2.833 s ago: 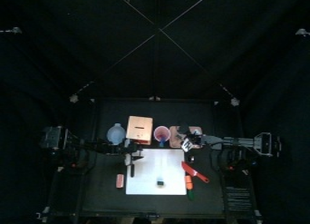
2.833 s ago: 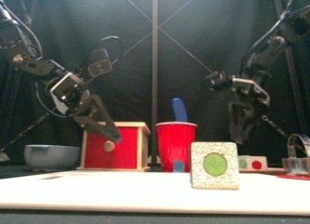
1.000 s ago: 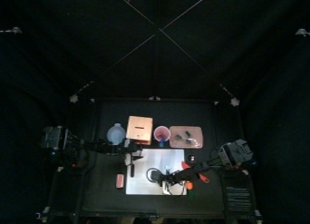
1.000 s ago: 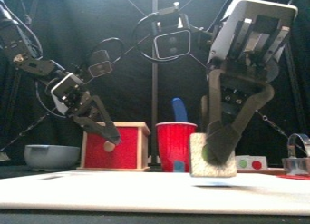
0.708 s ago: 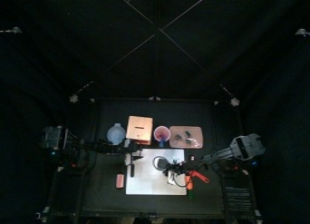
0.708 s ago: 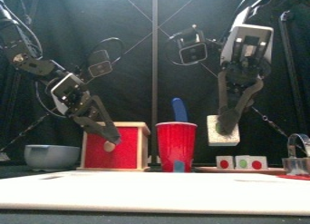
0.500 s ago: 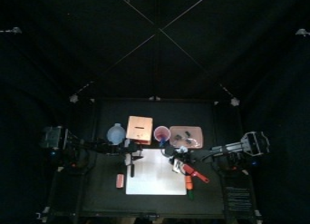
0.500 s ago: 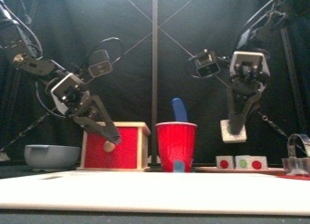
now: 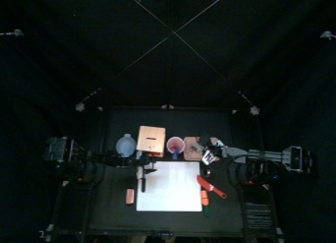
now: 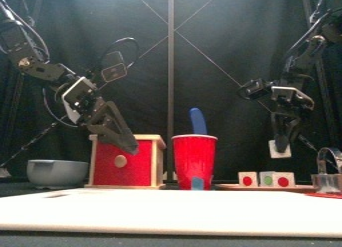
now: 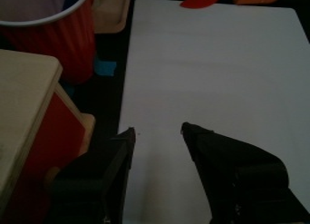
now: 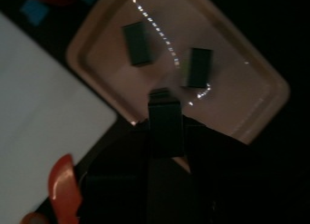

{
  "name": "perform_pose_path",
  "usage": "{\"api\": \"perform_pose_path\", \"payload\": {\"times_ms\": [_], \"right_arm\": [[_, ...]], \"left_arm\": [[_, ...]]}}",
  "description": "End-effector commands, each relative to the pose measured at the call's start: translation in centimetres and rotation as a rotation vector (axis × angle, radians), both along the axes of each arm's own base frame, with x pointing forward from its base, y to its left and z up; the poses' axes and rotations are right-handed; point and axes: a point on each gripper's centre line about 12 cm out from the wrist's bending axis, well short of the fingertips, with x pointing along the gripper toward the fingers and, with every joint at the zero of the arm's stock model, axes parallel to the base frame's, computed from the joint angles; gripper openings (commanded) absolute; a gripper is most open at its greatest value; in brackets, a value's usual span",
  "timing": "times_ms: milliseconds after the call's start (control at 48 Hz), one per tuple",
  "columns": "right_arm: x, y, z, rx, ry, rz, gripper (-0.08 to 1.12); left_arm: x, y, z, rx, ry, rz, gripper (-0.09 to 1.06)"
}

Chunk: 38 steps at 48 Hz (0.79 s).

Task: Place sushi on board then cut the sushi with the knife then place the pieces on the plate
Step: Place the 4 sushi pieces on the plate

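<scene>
Right gripper (image 12: pixel 164 102): fingers closed on one held sushi piece (image 10: pixel 279 148). In the front view it is seen raised above the pink tray (image 12: pixel 248 105), not touching it.

Three laid pieces (image 12: pixel 137 42) are noted flat on the tray, near each other but apart.

Seen from the top view, the tray is placed at 1 o'clock from the white board (image 9: pixel 171 188), just beyond its back right corner.

Left gripper (image 11: pixel 159 131): fingers spread open, with nothing held between them. It is poised over the board's back left part, close beside the wooden box (image 10: pixel 127 161).

Other items on the counter (image 9: pixel 112 217), logged from the board's middle:
- The red cup (image 10: pixel 194 159) is found at 12 o'clock, with the blue knife (image 10: pixel 199 121) stood upright in it.
- The box is set at 11 o'clock.
- The blue-grey bowl (image 10: pixel 56 171) is set at 10 o'clock.
- The red knife (image 9: pixel 210 188) is laid at 3 to 4 o'clock, along the board's right edge.
- A metal cutter (image 10: pixel 327 163) is seen at the far right in the front view.
</scene>
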Motion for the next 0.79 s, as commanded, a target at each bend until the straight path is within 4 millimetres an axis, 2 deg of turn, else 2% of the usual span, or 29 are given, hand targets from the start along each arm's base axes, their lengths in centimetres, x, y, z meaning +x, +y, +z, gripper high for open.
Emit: {"api": "perform_pose_path", "payload": {"times_ms": [21, 333, 500, 604, 792], "right_arm": [[-1.4, -1.5, 0.2, -0.021, -0.016, -0.068, 0.6], [-3.1, -2.1, -3.0, -0.009, 0.014, -0.1, 0.6], [-3.2, -1.9, -4.1, 0.003, 0.015, -0.091, 0.61], [-3.1, -2.1, -4.4, -0.002, 0.003, -0.084, 0.67], [-3.0, -2.4, -4.3, -0.016, -0.001, -0.08, 0.86]], "left_arm": [[0.6, 0.1, 0.8, 0.001, -0.028, 0.003, 0.83], [0.9, 0.3, 0.9, -0.009, -0.019, 0.015, 0.83], [1.1, 0.3, 1.1, -0.006, -0.027, 0.015, 0.83], [1.1, 0.3, 1.1, -0.005, -0.026, 0.015, 0.83], [1.1, 0.3, 1.2, -0.005, -0.03, 0.015, 0.83]]}}
